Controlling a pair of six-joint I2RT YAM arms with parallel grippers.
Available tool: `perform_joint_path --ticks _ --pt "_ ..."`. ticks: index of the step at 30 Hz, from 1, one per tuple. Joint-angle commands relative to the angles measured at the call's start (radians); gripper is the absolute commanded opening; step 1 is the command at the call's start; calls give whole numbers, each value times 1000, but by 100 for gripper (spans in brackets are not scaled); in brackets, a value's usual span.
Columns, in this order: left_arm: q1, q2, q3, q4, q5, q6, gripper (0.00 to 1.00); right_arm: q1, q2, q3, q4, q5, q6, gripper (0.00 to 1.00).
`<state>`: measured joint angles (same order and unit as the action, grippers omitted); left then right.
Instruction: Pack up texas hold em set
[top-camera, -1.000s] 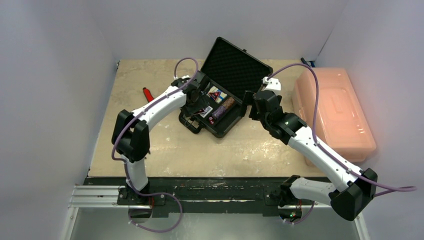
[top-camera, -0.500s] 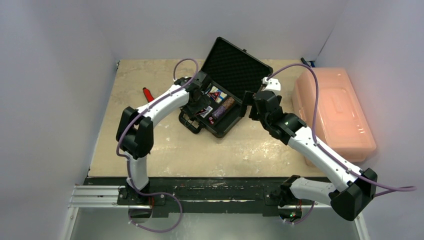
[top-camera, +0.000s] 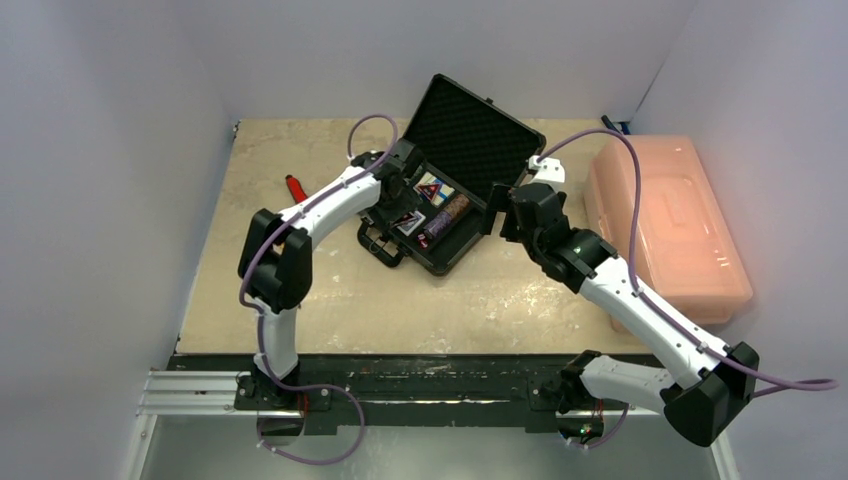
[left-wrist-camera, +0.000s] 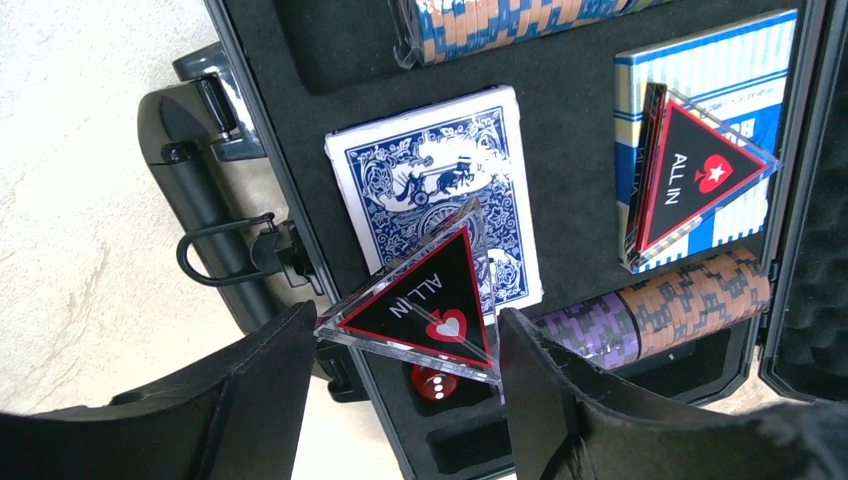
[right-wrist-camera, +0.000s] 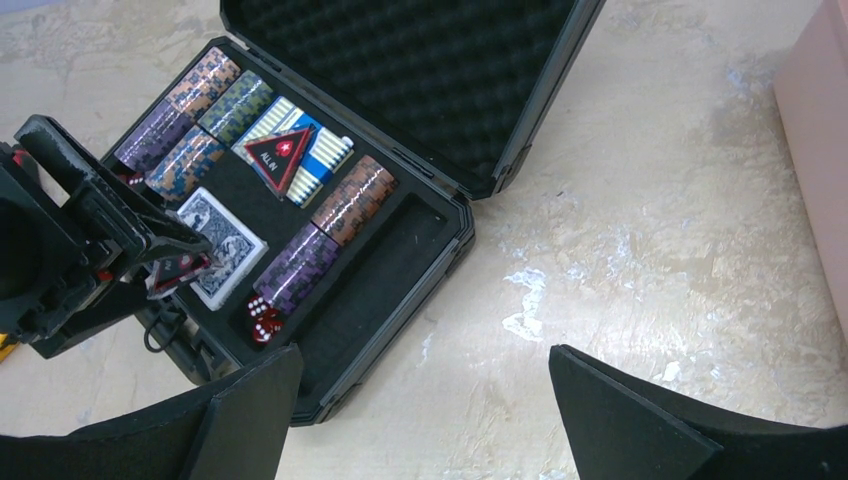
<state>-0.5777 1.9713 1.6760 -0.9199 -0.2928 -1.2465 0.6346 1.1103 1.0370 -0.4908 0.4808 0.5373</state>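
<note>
Pale walls close in a beige table (top-camera: 450, 300), and the arms' bases sit at its near edge. The nearest stretch of table in front of them is bare. The pink bin (top-camera: 665, 225) lines the right edge, and a red-handled tool (top-camera: 296, 188) lies at mid-left, partly hidden behind the left arm.

The briefcase (top-camera: 452, 258) lies open at mid-table, skewed to the table's edges. Its long axis runs from far left to near right, its handle (left-wrist-camera: 190, 240) faces near-left, and the foam lid (top-camera: 470, 130) stands up on the far side.

The right gripper (right-wrist-camera: 425, 400) hangs beside the case's right corner with its jaws spread wide and nothing between them.

The left gripper (left-wrist-camera: 405, 340) is over the case's handle end, closed on a tilted triangular button (left-wrist-camera: 420, 305) whose edges meet both fingers. The button covers a corner of the blue card deck (left-wrist-camera: 440, 190) and part of a red die (left-wrist-camera: 432, 380). Whether it touches either one is unclear.

Farther in, a second button (left-wrist-camera: 700, 180) rests on a striped deck (left-wrist-camera: 720, 80). Chip rows (left-wrist-camera: 680, 300) lie across the case's width, and some are cut off at the frame edge. One long slot (right-wrist-camera: 390, 270) beside them holds nothing.
</note>
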Motion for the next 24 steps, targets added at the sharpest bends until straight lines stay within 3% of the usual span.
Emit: perform_joint_path --ticks 1,24 --pt "10 12 57 34 -30 -13 0 -2 -29 -6 23 24 -14 99" --pt "15 67 80 68 -28 -22 0 -2 -38 -18 21 28 -19 99"
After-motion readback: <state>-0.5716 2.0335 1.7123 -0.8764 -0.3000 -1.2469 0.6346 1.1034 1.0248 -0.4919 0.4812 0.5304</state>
